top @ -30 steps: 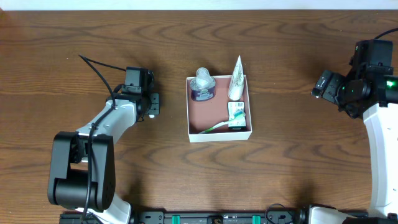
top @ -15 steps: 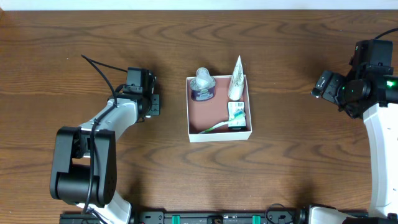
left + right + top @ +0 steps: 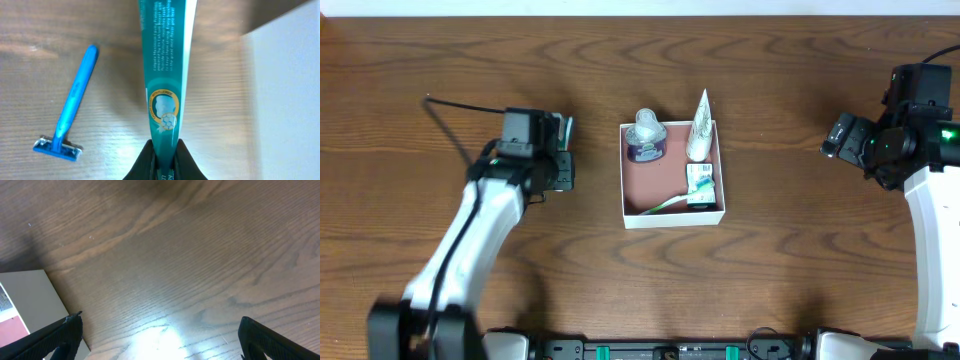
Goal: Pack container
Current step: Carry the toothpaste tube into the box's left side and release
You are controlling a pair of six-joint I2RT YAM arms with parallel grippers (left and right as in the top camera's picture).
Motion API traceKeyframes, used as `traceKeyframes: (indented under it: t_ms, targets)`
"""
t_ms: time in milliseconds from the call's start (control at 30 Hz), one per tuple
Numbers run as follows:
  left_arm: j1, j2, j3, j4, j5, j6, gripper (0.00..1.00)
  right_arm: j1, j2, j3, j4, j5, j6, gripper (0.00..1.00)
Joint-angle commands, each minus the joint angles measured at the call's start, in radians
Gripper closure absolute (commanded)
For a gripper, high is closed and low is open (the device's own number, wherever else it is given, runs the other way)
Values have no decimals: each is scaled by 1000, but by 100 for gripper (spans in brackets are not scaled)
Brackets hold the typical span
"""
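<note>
the container [image 3: 650, 182] sits in the middle of the table [image 3: 800, 280], square to the edge, between the two arms and touching neither. judge it as light and fairly stiff: thin white walls around a reddish-brown floor, with nothing pinning it down, so a knock on a wall would likely slide it across the smooth wood. if you have to move it, pinch one wall at the rim near a corner, where it looks stiffest, rather than pushing it from the side.

it is already partly packed. a purple-and-white tub [image 3: 645, 137] sits at the far left corner, overlapping the rim. a white tube [image 3: 700, 125] leans in the far right corner, a small green-and-white box [image 3: 698, 185] lies by the right wall, and a green toothbrush [image 3: 665, 205] lies along the near wall. the bare floor on the left half is your free space.

your left gripper [image 3: 165, 157] is pressed together on one end of a teal tube [image 3: 167, 60], just left of the container, whose white wall shows at the right of the wrist view. treat that tube as soft, slick and easy to squash. held by its end it may swing or droop, so carry it over the wall with room to spare and lay it flat on the bare floor.

a blue razor [image 3: 70, 117] lies on the wood beside the tube. it is light, thin and low, so take it across the handle, away from the blade head.

your right gripper [image 3: 160, 325] is spread wide and holds nothing, well off to the right.
</note>
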Motion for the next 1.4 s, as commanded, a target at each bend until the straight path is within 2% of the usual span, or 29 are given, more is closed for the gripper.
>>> traceKeyframes:
  t_ms: [0, 200, 433, 667, 867, 933, 967, 1000, 1033, 1367]
  targets:
    - [-18, -128, 9, -22, 148, -69, 94, -6, 2, 8, -1, 4, 2, 1]
    - [-107, -209, 8, -21, 173, -278, 94, -5, 2, 8, -1, 4, 2, 1]
    - [-235, -180, 8, -8, 181, -422, 94, -5, 2, 8, -1, 4, 2, 1]
    - [-325, -169, 7, 35, 179, -479, 94, -6, 2, 8, -1, 4, 2, 1]
    - [-331, -169, 7, 36, 180, -481, 94, -6, 2, 8, 0, 4, 2, 1]
    - [-331, -169, 7, 36, 180, -503, 83, -5, 2, 8, -1, 4, 2, 1]
    - [-331, -169, 7, 36, 180, -513, 69, -5, 2, 8, -1, 4, 2, 1]
    - [-331, -169, 7, 37, 180, -525, 61, -6, 2, 8, -1, 4, 2, 1]
    - [-331, -169, 7, 37, 180, -532, 58, -5, 2, 8, -1, 4, 2, 1]
    - [-330, -169, 7, 69, 180, -531, 55, -5, 2, 8, -1, 4, 2, 1]
